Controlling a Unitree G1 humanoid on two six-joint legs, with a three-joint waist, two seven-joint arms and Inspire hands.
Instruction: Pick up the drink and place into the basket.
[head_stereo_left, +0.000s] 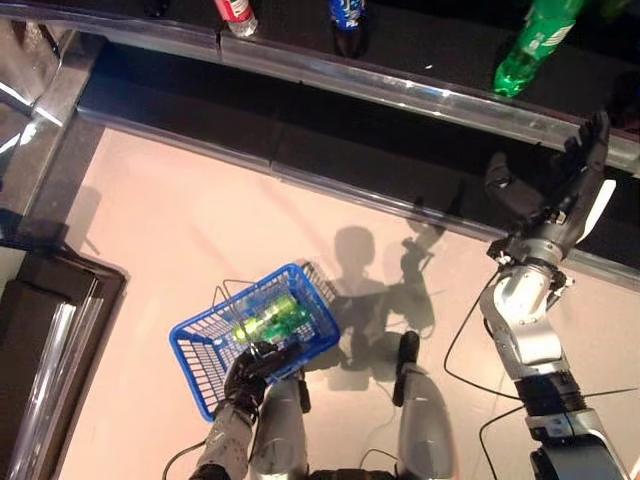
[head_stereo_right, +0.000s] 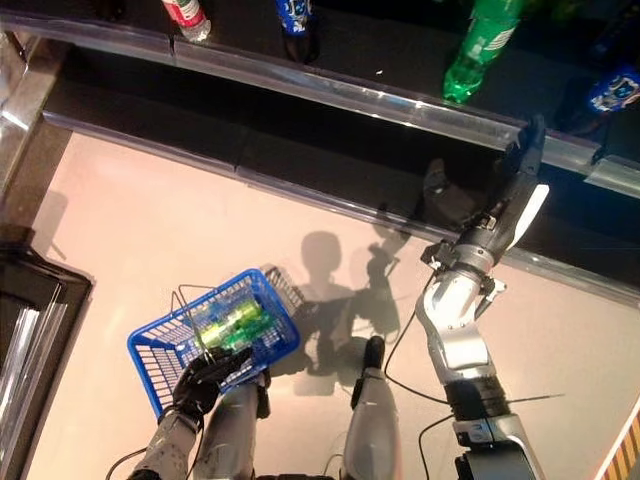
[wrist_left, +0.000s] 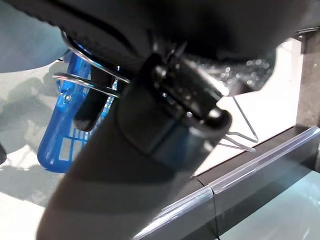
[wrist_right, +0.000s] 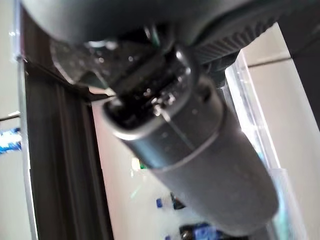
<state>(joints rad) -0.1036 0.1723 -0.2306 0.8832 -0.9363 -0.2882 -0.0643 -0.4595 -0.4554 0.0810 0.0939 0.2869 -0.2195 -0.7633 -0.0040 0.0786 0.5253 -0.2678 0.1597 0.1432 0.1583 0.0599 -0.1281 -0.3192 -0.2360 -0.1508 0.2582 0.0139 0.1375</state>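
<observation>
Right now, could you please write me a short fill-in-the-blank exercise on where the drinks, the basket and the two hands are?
1. The blue basket is held by the robot's ____ hand.
2. The bottle lying in the basket is ____ in colour.
3. The right hand is raised by the shelf with its fingers ____.
4. On the shelf, the green bottle stands nearest the ____ hand.

Missing words: left; green; open; right

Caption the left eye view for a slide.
Left hand holds the blue basket with a green bottle inside; right hand open at the shelf.
</observation>
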